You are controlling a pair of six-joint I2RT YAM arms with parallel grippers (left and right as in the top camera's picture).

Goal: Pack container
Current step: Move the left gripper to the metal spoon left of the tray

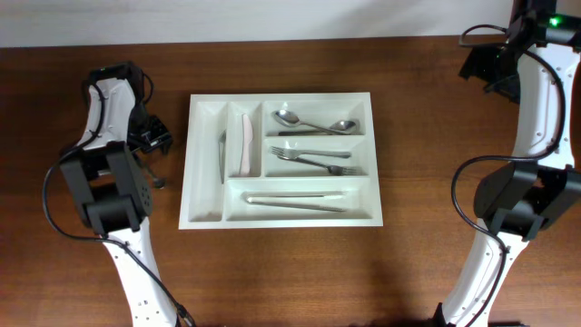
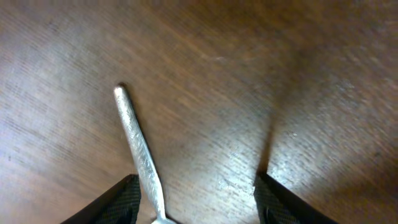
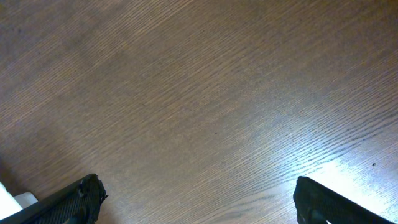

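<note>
The white container (image 1: 281, 96) lies mid-table with utensils in all five compartments: two spoons (image 1: 313, 122), two forks (image 1: 313, 158), long metal pieces along the bottom, a metal knife (image 1: 221, 154) and a white knife (image 1: 245, 145). My left gripper (image 1: 152, 136) is low over the wood, left of the container. In the left wrist view a metal utensil handle (image 2: 134, 134) lies on the table between the open jaws of that gripper (image 2: 196, 180), close beside the left finger (image 2: 127, 196) and well clear of the right one. My right gripper (image 3: 198, 183) is open over bare wood.
The right arm (image 1: 536, 109) stands at the far right edge, its gripper (image 1: 490, 65) near the back corner. The left arm's base and links (image 1: 109, 195) take up the table's left side. A white object (image 3: 12, 199) shows at the right wrist view's lower left corner.
</note>
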